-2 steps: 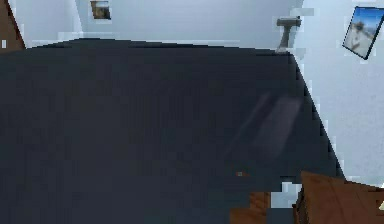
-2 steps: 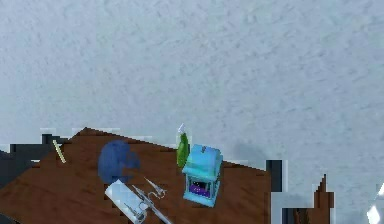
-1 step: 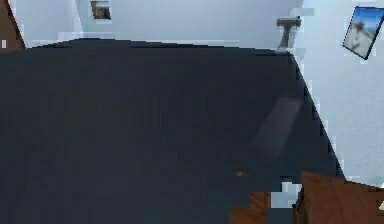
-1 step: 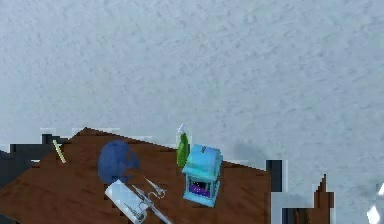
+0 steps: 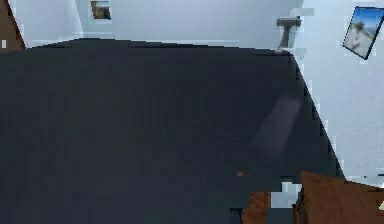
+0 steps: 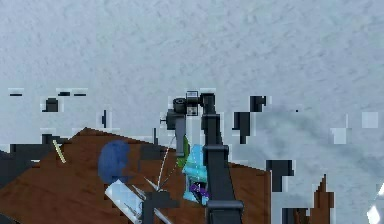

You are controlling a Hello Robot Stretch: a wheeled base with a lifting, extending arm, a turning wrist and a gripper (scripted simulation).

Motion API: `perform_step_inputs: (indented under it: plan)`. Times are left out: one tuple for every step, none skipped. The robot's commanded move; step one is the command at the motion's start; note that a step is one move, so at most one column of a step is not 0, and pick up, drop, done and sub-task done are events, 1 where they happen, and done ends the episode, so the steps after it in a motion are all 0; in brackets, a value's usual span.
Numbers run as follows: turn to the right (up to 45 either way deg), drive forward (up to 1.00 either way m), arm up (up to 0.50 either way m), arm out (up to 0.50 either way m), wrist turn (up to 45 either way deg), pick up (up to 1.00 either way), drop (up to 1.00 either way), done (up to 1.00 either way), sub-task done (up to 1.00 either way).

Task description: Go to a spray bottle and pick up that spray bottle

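In the arm side view my arm (image 6: 218,170) rises from the bottom edge over a brown wooden table (image 6: 60,185). The gripper (image 6: 176,122) sits at its far end, in front of the pale wall. Just below it, against the arm, is a small cyan, green and purple thing (image 6: 194,162) that may be the spray bottle; its shape is too blurred to be sure. I cannot tell whether the gripper holds anything.
On the table lie a round blue object (image 6: 115,160), a pale flat item (image 6: 130,195) and a yellow stick (image 6: 60,151). The forward view has dark floor (image 5: 140,120), a table corner (image 5: 335,200), wall pictures (image 5: 100,10) (image 5: 361,30) and a grey stand (image 5: 288,30).
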Motion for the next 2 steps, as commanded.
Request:
perform_step_inputs:
  plan:
    - [0.0,0.00,0.00,0.00,45.0,0.00,0.00,0.00,0.00]
    - [0.0,0.00,0.00,0.00,45.0,0.00,0.00,0.00,0.00]
